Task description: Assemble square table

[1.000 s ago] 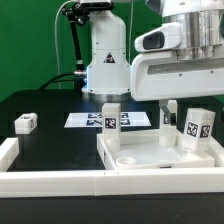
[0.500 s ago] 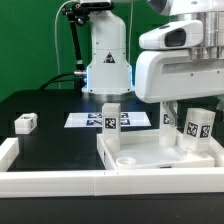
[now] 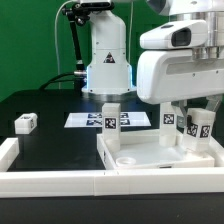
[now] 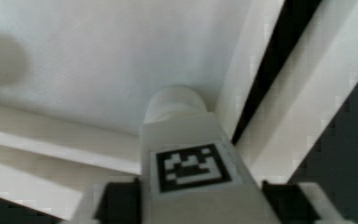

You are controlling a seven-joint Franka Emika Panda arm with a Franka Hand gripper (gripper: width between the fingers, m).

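Note:
The square table's slab (image 3: 160, 158) lies at the exterior view's lower right, white with a raised rim. One leg (image 3: 111, 115) stands at its far left corner and another leg (image 3: 203, 126) at its far right. My gripper (image 3: 177, 106) is shut on a third tagged leg (image 3: 170, 121) and holds it upright at the slab's near right corner. In the wrist view my gripper (image 4: 204, 205) clamps this leg (image 4: 188, 135) between dark fingers (image 4: 123, 203), with its tip over the slab's floor (image 4: 87, 60) near the rim (image 4: 274, 60). A fourth leg block (image 3: 25, 122) lies on the black table at the left.
The marker board (image 3: 88, 120) lies flat behind the slab. A long low white barrier wall (image 3: 50, 180) runs along the front and up the left side. The robot's white base (image 3: 107, 55) stands at the back.
My gripper has turned in place at the held leg. The other legs have not moved.

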